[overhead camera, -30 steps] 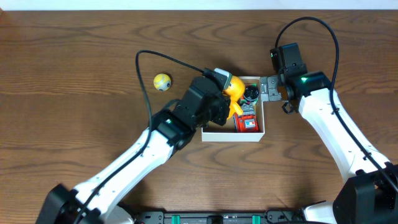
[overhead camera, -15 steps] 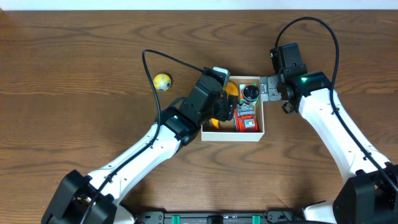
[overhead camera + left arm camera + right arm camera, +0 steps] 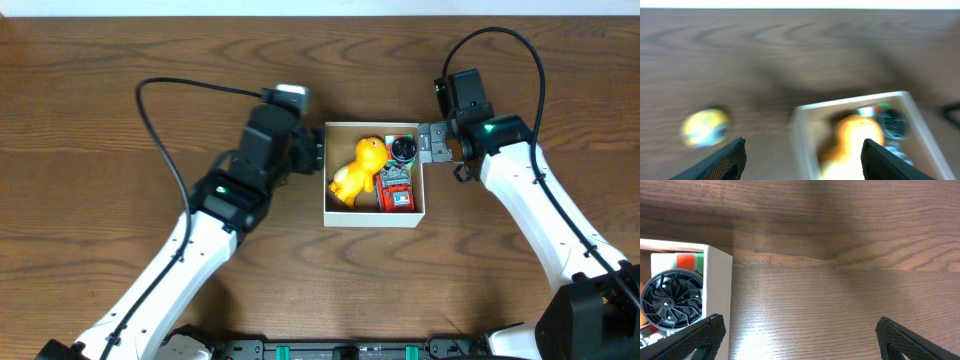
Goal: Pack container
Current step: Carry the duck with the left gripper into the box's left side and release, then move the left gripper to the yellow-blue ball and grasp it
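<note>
The container (image 3: 374, 221) sits on the counter (image 3: 120, 80) between the two arms, with a yellow duck (image 3: 356, 166), a round black toy (image 3: 403, 149) and a red toy (image 3: 398, 196) inside it. The left gripper (image 3: 314, 152) hangs just outside the container's left wall, near the corner farthest from the robot. Its fingers are spread wide with nothing between them. Its blurred wrist view looks across that wall to the duck, and a yellow ball (image 3: 705, 128) lies on the counter left of the container. The right gripper (image 3: 432, 142) is at the container's right wall, by the far corner, also spread wide and empty. One finger is right beside the wall, but whether it touches cannot be told.
</note>
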